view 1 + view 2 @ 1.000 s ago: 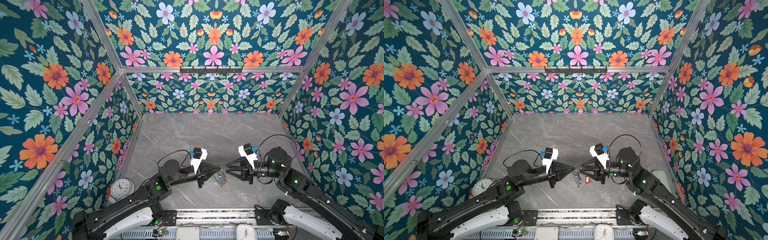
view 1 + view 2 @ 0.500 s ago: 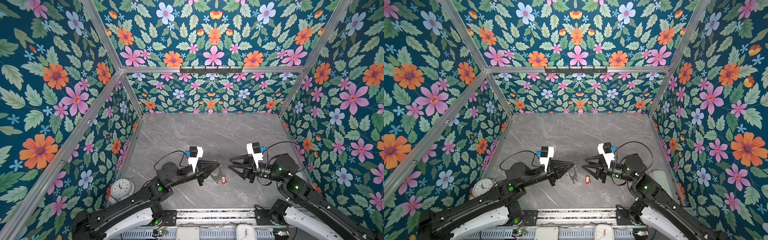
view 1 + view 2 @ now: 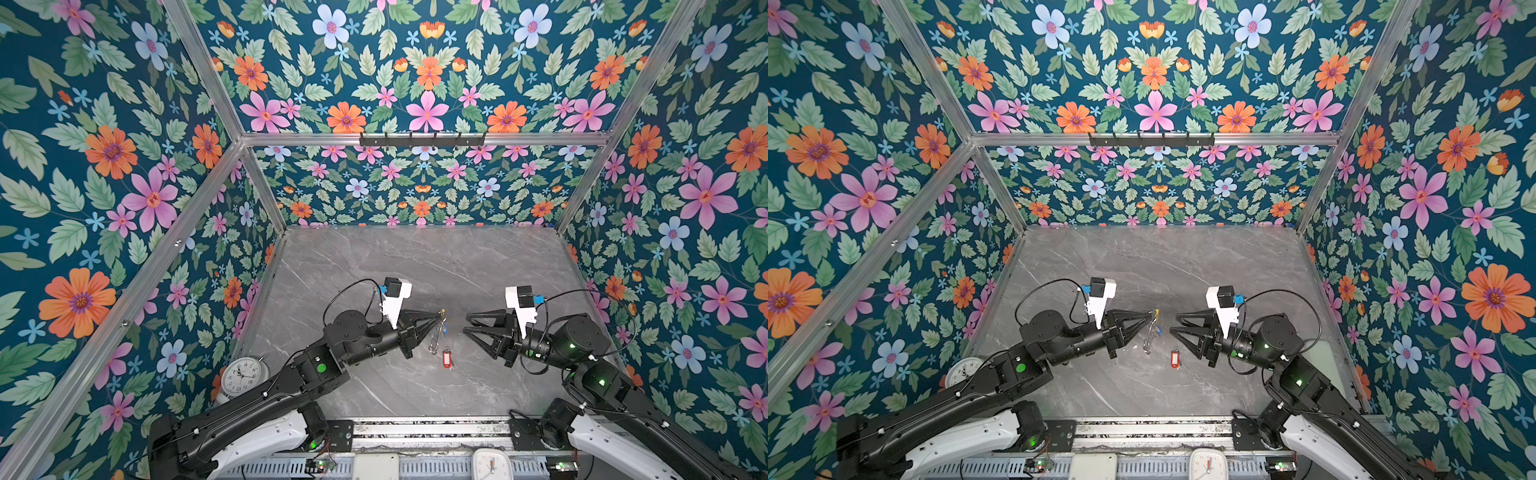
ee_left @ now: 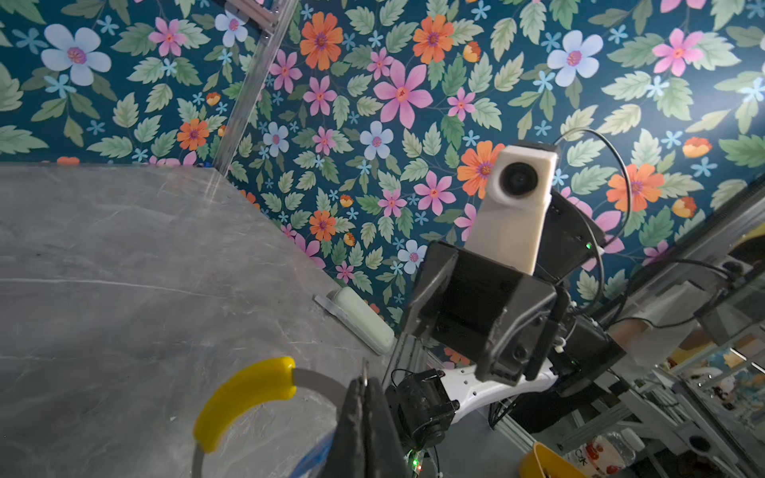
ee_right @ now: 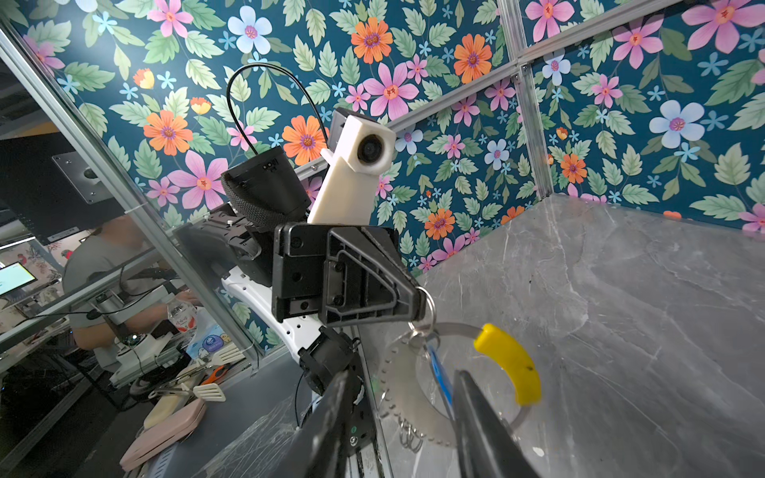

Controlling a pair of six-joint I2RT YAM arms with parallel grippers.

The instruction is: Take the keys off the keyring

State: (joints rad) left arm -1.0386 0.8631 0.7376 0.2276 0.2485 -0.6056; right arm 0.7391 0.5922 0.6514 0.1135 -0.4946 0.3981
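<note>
Left pincer (image 3: pixel 439 316) is up off the table (image 3: pixel 415 266), reaching in from the left with its jaws clenched tight on the keyring (image 3: pixel 434 340). In both top views the thin grey hoop dangles almost edge-on below the fingertips.

The right wrist view shows it properly. The hoop's band hangs from a small metal ring in the clamp and curves round to the yellow sleeve (image 5: pixel 509 364), which sits on the part of the hoop away from the grip. The blue-tagged key (image 5: pixel 439 372) hangs inside the hoop, right by the clamp, its tag a blue sliver seen nearly side-on. The metal blade itself I can't make out.

Down on the table lies the red-tagged key (image 3: pixel 446 358) — flat, clear of the hoop, a touch nearer than the dangling ring and between the two arms.

Right pincer (image 3: pixel 466 325) faces the left one from the right, jaws spread apart with nothing in them, and there's a visible gap between its tips and the hoop. The left wrist view has it head-on, both fingers splayed.

Over at the near left corner of the table, beside the left arm, sits a white clock (image 3: pixel 243 376).
</note>
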